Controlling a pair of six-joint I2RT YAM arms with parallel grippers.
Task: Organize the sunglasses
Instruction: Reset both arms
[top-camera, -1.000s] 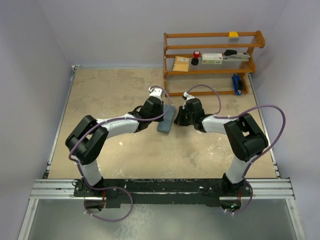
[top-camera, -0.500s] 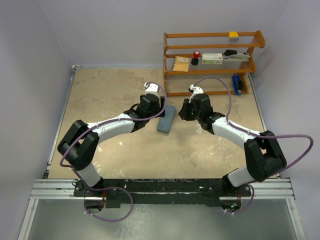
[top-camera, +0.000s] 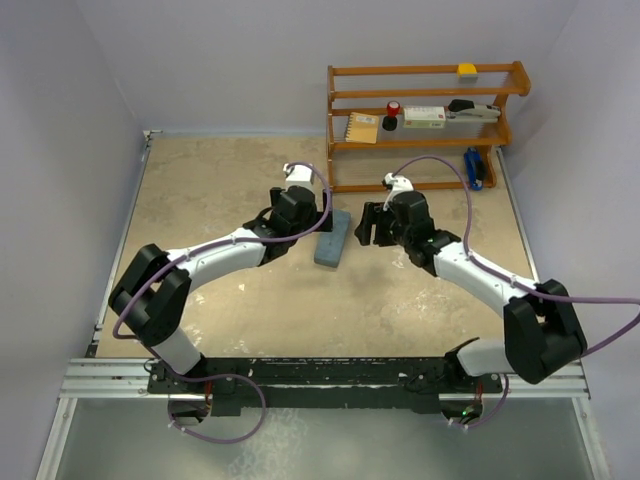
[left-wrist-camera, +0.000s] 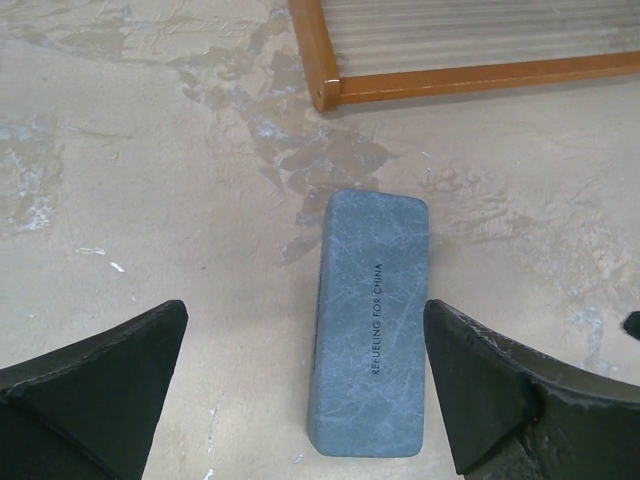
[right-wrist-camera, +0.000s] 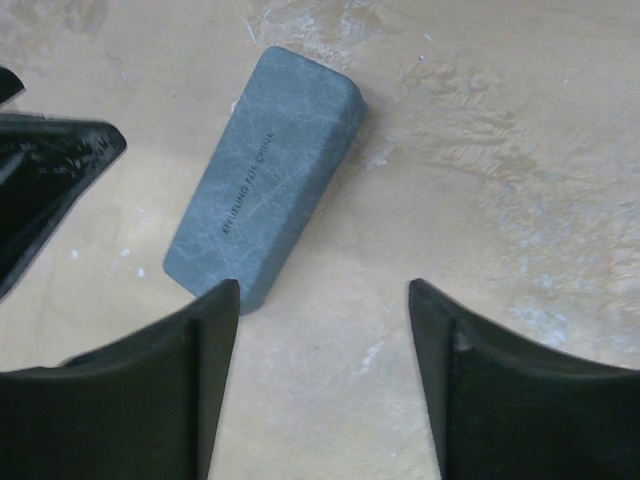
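Note:
The sunglasses are out of view. A closed blue-grey case (top-camera: 332, 239) lies flat on the table in the middle. In the left wrist view the case (left-wrist-camera: 370, 330) lies between the wide-spread fingers of my left gripper (left-wrist-camera: 305, 310), touching neither, and that gripper is open. In the top view the left gripper (top-camera: 318, 218) sits just left of the case and my right gripper (top-camera: 368, 226) just right of it. The right gripper (right-wrist-camera: 323, 285) is open over bare table, with the case (right-wrist-camera: 265, 175) up and to its left.
A wooden shelf rack (top-camera: 425, 125) stands at the back right with small items on its tiers; its bottom rail (left-wrist-camera: 330, 60) lies just beyond the case. A left gripper finger (right-wrist-camera: 50, 170) shows at the left edge of the right wrist view.
Both grippers have gone from nearly shut to wide open and drawn slightly away from the case. The case stays closed on the table in the same place.

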